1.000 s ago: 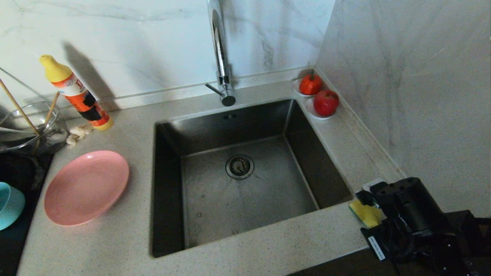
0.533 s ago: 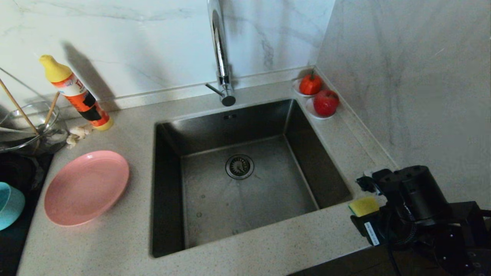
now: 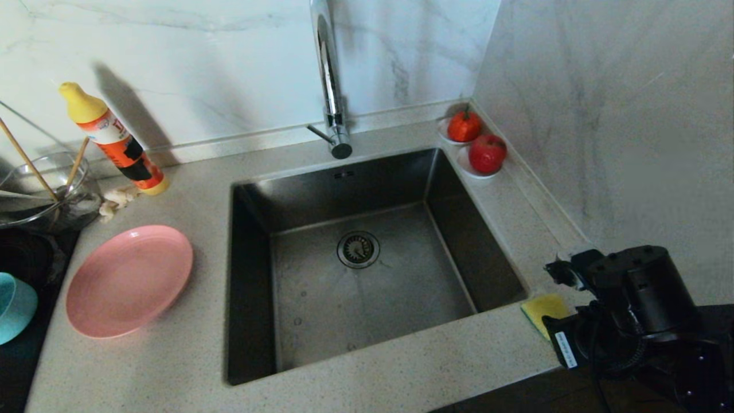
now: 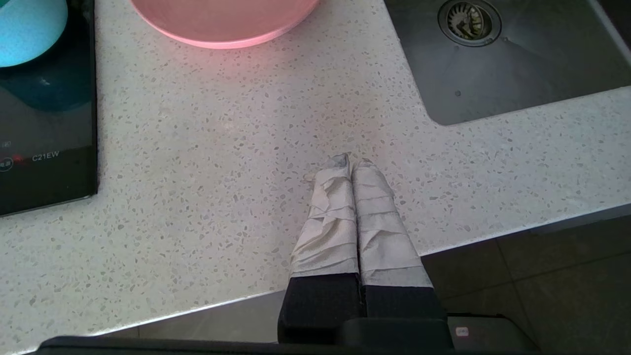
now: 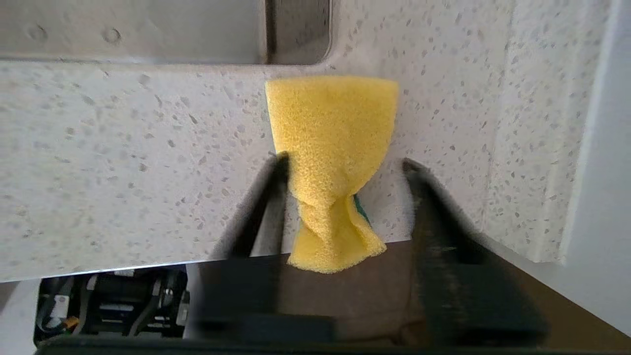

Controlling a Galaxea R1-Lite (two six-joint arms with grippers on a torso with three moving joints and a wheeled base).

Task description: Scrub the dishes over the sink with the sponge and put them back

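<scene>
The yellow sponge (image 3: 542, 307) lies on the counter at the sink's near right corner, its near end overhanging the counter edge and pinched into a waist (image 5: 330, 133). My right gripper (image 5: 343, 160) straddles it, open. One finger touches the sponge's side and the other stands clear of it. The pink plate (image 3: 129, 281) rests on the counter left of the sink (image 3: 344, 189). A teal bowl (image 3: 14, 307) sits on the hob at the far left. Chopsticks (image 3: 28, 163) stand in a glass bowl. My left gripper (image 4: 351, 160) is shut and empty over the front counter.
A tall chrome tap (image 3: 330, 86) rises behind the sink. A leaning detergent bottle (image 3: 112, 140) and the glass bowl (image 3: 43, 189) are at the back left. Two saucers with red fruit (image 3: 476, 143) sit at the back right corner. A marble wall (image 3: 602, 115) runs close along the right.
My right hand has shifted to the right, away from the sink. The sponge has tipped from tilted to lying flatter on the counter corner. The left arm has kept still.
</scene>
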